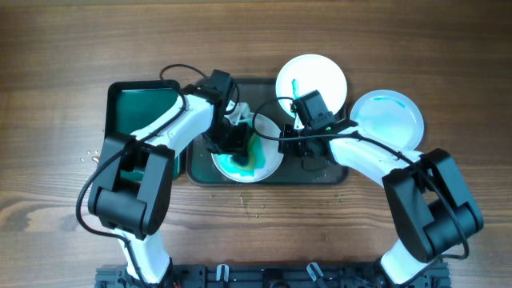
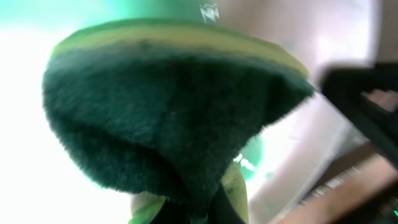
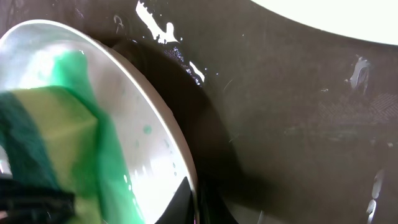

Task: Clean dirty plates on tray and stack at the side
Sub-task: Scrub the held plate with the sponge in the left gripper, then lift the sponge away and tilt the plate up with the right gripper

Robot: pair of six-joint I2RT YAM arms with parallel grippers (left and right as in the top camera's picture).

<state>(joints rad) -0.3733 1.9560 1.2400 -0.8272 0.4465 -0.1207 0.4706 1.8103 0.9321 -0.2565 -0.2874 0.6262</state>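
A white plate smeared with green lies on the dark tray. My left gripper is shut on a green and yellow sponge and presses it onto the plate. The sponge fills the left wrist view. My right gripper is shut on the plate's right rim, one finger inside and one outside. The right wrist view also shows the sponge on the plate. A second white plate with a green streak sits at the tray's back edge.
A white plate with a bluish-green tint lies on the wood table right of the tray. A dark green bin stands left of the tray. Small crumbs lie on the table in front of the tray.
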